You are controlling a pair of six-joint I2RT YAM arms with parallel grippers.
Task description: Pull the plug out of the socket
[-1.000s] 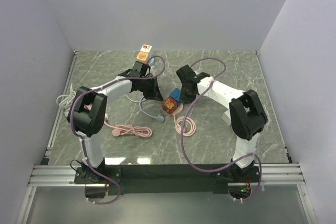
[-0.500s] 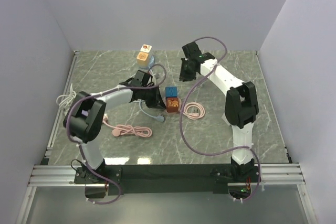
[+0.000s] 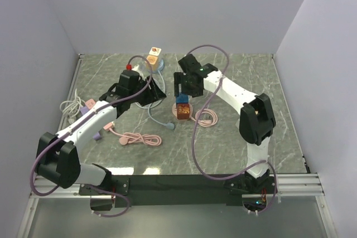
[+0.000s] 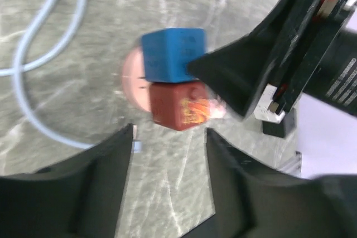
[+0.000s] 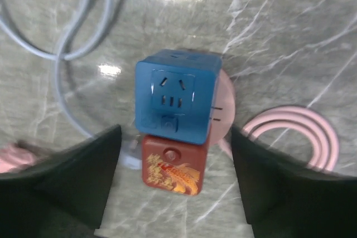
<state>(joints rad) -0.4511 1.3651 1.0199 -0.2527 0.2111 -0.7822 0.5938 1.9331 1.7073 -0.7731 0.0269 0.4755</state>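
One blue socket cube (image 5: 175, 96) touches one red cube (image 5: 172, 171) mid-bench (image 3: 279, 137), both on a pink disc (image 5: 222, 116). We see two claws, each spread apart: the right gripper (image 5: 175, 132) above the pair, the left gripper (image 4: 170, 132) beside it. Two orange cubes (image 3: 153, 57) stand at the far edge.

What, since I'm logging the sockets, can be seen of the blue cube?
The blue cube is glossy plastic with rounded edges. Its upward face carries outlet slots and a small square inset. It lies on a pink disc on the marble table, one side against a red-brown cube with gold print. The open right gripper hovers above it without touching.
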